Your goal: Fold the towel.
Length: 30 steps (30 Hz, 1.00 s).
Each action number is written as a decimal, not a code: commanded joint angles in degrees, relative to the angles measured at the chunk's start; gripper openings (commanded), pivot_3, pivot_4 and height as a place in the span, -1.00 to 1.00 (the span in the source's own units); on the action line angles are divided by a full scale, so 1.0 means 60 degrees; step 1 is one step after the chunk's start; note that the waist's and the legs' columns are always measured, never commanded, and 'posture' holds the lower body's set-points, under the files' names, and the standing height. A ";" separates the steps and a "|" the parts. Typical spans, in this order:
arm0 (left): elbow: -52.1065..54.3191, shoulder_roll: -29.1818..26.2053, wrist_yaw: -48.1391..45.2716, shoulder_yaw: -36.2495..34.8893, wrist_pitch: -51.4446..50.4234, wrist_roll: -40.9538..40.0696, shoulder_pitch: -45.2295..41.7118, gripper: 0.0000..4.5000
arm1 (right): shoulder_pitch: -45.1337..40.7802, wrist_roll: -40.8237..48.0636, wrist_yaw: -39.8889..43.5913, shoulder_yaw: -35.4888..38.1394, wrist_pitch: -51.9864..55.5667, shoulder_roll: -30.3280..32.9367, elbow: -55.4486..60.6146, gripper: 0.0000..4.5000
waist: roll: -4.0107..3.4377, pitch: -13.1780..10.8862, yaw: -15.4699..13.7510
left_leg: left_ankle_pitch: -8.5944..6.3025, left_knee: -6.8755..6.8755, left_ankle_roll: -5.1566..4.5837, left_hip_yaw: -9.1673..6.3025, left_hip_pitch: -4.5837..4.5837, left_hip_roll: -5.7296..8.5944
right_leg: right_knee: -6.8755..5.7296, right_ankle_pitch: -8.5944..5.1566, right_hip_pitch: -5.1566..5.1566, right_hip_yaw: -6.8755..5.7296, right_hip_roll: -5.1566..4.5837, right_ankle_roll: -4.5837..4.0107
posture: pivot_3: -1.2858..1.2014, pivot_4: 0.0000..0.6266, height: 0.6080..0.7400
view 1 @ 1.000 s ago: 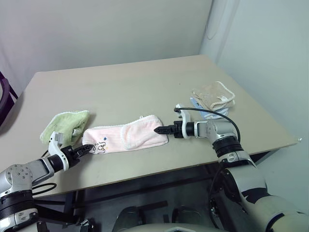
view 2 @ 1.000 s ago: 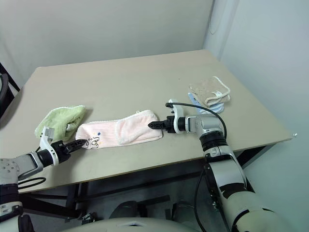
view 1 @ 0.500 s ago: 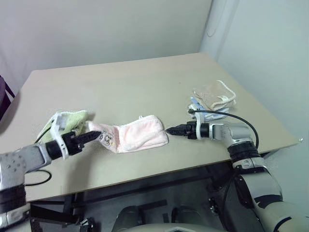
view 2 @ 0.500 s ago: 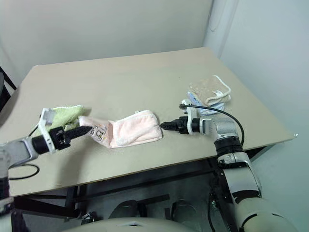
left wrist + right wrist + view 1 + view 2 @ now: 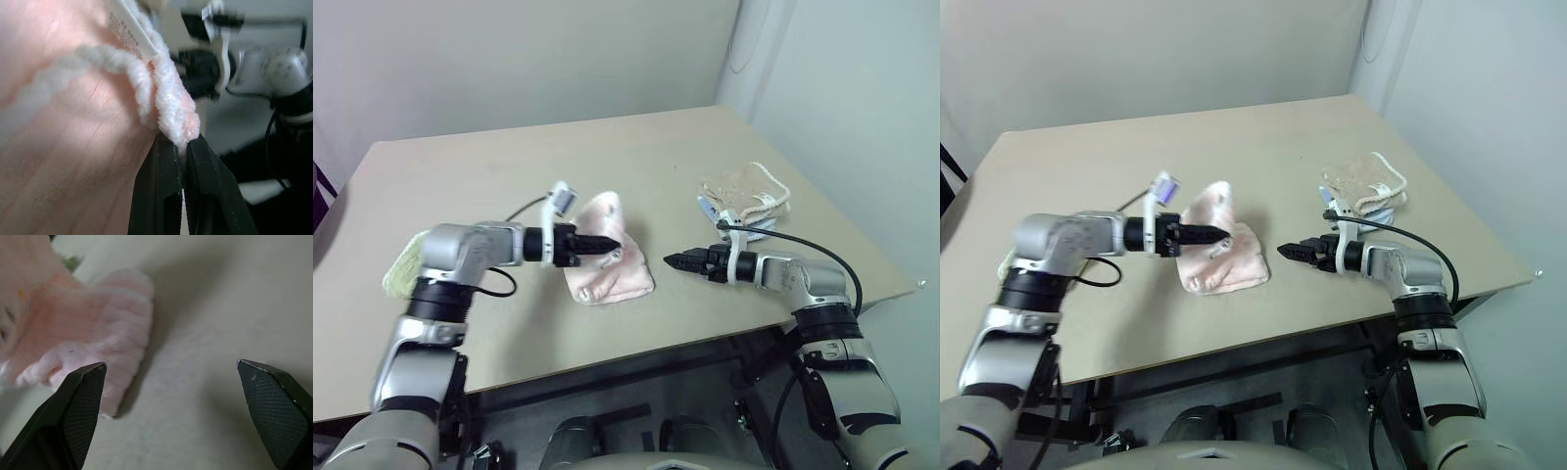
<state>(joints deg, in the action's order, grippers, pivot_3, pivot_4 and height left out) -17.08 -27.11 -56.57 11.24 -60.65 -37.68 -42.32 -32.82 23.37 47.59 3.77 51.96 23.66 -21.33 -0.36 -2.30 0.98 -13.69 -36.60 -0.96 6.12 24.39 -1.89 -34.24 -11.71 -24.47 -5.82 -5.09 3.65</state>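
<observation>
The pale pink towel (image 5: 612,276) lies bunched near the middle of the table (image 5: 489,176), with its left end lifted and carried over its right part. My left gripper (image 5: 613,242) is shut on that lifted end. In the left wrist view the black fingers (image 5: 161,196) pinch the towel's (image 5: 73,122) stitched edge beside a white label. My right gripper (image 5: 670,260) hovers just to the right of the towel, apart from it. Its fingers (image 5: 78,401) stand wide open with nothing between them, and the towel's (image 5: 102,328) end lies ahead of them.
A light green towel (image 5: 399,276) lies at the table's left, partly behind my left arm. A beige towel (image 5: 744,196) rests on a blue one at the back right. The table's front edge runs well clear of both grippers.
My left gripper has carried the towel's left end up and to the right, over the rest of the towel. My right gripper has drawn back to the right, off the towel's end.
</observation>
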 commanded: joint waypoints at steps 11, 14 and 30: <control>-0.1436 0.0763 -0.1377 0.0816 0.1521 0.1735 -0.0739 -0.52 | 0.0742 0.0375 -0.1000 0.0593 0.0179 0.0028 0.1090 1.00 | -0.0007 -0.0011 -0.0031 | -0.0014 -0.0089 -0.0020 -0.0021 0.0011 -0.0030 | -0.0028 -0.0019 0.0010 0.0004 -0.0010 -0.0037 | 0.03 -1.00 1.00; -0.1193 0.0588 -0.1483 0.0489 0.1392 0.1648 -0.0660 -0.10 | 0.0721 0.0380 -0.1081 0.0584 0.0109 0.0069 0.1004 1.00 | -0.0007 -0.0011 -0.0030 | -0.0016 -0.0089 -0.0024 -0.0022 0.0011 -0.0030 | -0.0030 -0.0019 0.0009 0.0005 -0.0010 -0.0038 | 0.03 -1.00 1.00; 0.2346 -0.1717 0.0024 -0.2750 0.2156 0.1138 0.1597 0.24 | -0.0087 0.1844 0.0020 0.0940 -0.0839 -0.0307 0.2776 0.58 | -0.0026 -0.0028 0.0019 | -0.0015 -0.0107 -0.0026 -0.0020 -0.0007 -0.0022 | -0.0126 -0.0026 -0.0027 0.0064 0.0006 -0.0033 | 0.03 -1.00 1.00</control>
<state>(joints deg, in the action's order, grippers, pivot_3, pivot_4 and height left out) -3.71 -36.72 -58.25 -2.05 -50.76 -31.56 -32.48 -31.07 31.97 46.10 9.33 48.13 22.33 -8.17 -0.52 -2.47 1.09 -13.78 -37.28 -1.11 5.96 24.33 -2.03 -35.10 -11.90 -24.64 -5.44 -5.04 3.49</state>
